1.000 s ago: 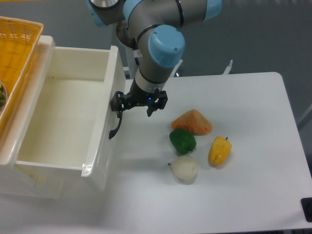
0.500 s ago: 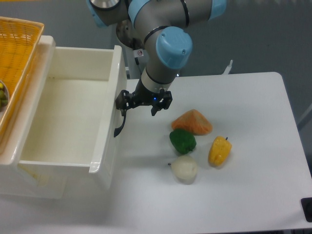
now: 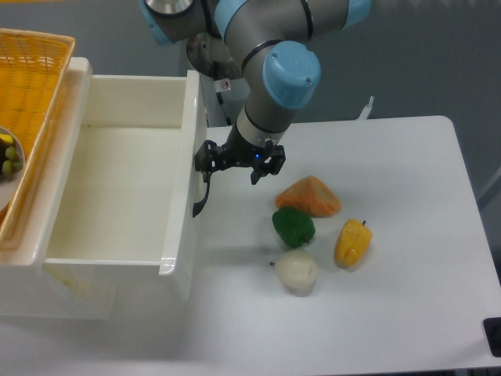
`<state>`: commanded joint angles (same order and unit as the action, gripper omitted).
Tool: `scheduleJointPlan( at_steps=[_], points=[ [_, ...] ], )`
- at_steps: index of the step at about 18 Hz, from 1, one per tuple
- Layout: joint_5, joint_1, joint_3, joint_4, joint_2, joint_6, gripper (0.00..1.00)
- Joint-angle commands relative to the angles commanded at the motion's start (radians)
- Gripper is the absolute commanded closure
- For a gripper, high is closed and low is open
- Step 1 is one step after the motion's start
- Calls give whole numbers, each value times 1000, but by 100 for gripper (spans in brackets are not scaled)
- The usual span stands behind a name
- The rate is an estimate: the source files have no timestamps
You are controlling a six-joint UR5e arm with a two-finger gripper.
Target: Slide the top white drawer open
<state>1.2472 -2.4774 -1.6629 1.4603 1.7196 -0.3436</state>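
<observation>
Currently the pincer is at the black handle of the top white drawer, which extends to its left.

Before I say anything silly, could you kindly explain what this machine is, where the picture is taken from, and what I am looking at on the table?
It is a single robot arm, grey with blue caps, seen from one fixed camera looking down at a white table. At the arm's tip is a two-finger gripper, dark and small, at the curved black handle of the top white drawer; whether it is clamped on the handle I cannot tell. That drawer is pulled well out and looks empty inside. A yellow wicker basket sits on the cabinet at the left. Loose on the table lie four toy vegetables: an orange piece, a green pepper, a yellow pepper and a white one.
</observation>
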Motion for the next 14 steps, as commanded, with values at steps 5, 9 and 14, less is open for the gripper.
scheduleJointPlan(
  at_steps=[5, 9, 14],
  points=[
    [-21, 8, 2, 31, 2, 11, 0],
    [-26, 5, 17, 29, 2, 0, 0],
    [26, -31, 41, 17, -6, -8, 0]
  ],
)
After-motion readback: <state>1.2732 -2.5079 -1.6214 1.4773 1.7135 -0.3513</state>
